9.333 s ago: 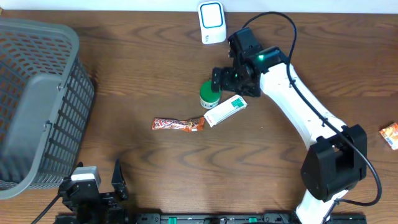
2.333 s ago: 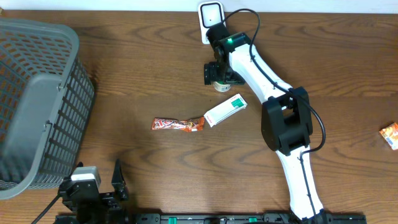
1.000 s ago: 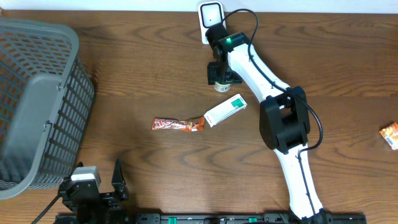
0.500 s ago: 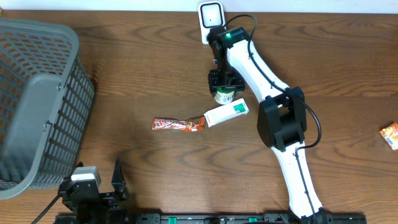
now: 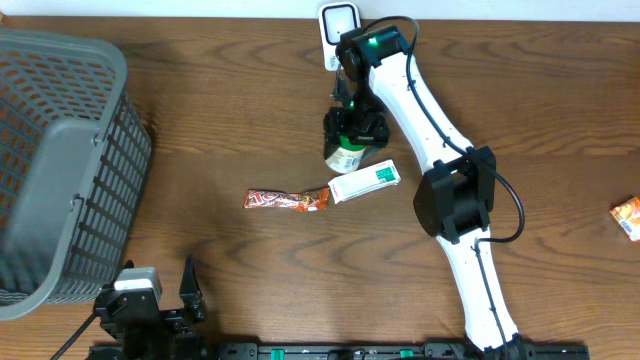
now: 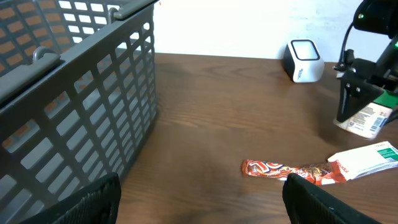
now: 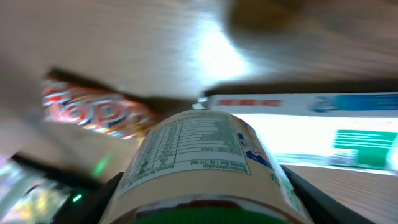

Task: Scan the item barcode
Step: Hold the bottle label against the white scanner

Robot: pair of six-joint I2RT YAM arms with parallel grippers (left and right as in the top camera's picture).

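Observation:
The item is a cream-labelled bottle (image 5: 345,156) with a green cap. My right gripper (image 5: 353,126) is shut on it and holds it above the table, just behind the white-and-green box. The right wrist view shows the bottle (image 7: 199,155) filling the space between the fingers of the right gripper (image 7: 208,196), its nutrition label facing the camera. The white scanner (image 5: 339,22) with a blue face stands at the table's back edge, behind the bottle. My left gripper (image 6: 199,205) is raised at the front left, open and holding nothing.
A white-and-green box (image 5: 366,181) and a red candy wrapper (image 5: 287,200) lie mid-table below the bottle. A large grey basket (image 5: 60,150) fills the left side. An orange packet (image 5: 628,217) lies at the right edge.
My right gripper has closed on the bottle just behind the box. The left arm has not moved.

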